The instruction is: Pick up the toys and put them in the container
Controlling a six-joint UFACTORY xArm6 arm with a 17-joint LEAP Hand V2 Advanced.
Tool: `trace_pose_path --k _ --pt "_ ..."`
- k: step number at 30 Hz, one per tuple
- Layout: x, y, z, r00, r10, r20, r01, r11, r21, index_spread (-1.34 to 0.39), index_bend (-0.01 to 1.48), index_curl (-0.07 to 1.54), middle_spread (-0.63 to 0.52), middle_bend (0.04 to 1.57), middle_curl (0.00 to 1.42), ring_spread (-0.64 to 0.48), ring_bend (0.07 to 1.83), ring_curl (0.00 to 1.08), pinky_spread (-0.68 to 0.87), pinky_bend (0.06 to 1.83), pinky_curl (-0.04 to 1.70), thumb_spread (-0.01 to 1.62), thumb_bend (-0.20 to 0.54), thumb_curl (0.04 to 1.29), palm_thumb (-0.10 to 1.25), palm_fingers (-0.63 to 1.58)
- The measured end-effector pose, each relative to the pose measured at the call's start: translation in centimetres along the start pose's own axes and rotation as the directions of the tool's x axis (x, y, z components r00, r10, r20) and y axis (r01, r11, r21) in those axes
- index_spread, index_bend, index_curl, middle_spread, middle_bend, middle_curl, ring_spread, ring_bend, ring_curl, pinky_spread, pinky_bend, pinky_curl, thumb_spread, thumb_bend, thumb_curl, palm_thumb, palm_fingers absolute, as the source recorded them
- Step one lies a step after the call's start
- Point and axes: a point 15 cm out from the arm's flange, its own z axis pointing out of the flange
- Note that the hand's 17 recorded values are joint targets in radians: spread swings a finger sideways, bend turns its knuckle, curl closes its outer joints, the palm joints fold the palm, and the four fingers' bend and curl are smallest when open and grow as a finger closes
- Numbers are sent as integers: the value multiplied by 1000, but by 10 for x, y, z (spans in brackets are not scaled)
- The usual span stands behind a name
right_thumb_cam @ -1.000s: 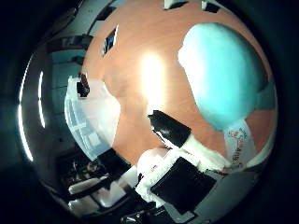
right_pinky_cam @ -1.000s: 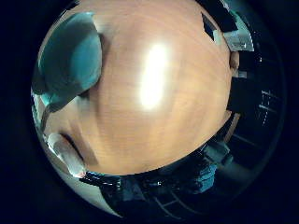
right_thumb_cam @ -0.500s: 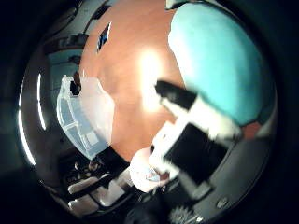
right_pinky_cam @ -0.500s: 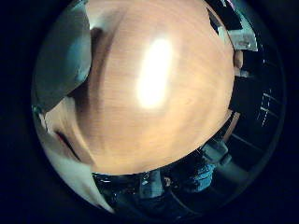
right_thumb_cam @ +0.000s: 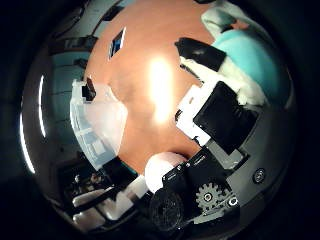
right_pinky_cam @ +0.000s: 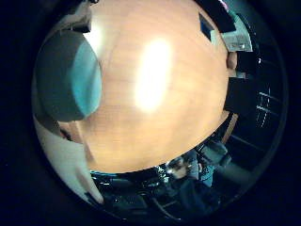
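Fingers (right_thumb_cam: pixel 220 115) curled further round teal toy (right_pinky_cam: pixel 70 77), hand (right_thumb_cam: pixel 215 150) gripping it over table (right_pinky_cam: pixel 164 94)

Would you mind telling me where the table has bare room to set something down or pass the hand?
The widest free patch is the bare wooden table between the teal toy and the clear container. It is crowded right at the toy, where the hand has its fingers curled against it, and along the edge where the container stands.
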Motion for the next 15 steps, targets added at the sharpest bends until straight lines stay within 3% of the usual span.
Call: trace_pose_path --k 15 --pt "-30 37 -97 999 -2 -38 3 999 45 -329 941 1003 -223 1212 989 -239 1385 765 -208 1281 864 1243 -8 484 1059 1018"
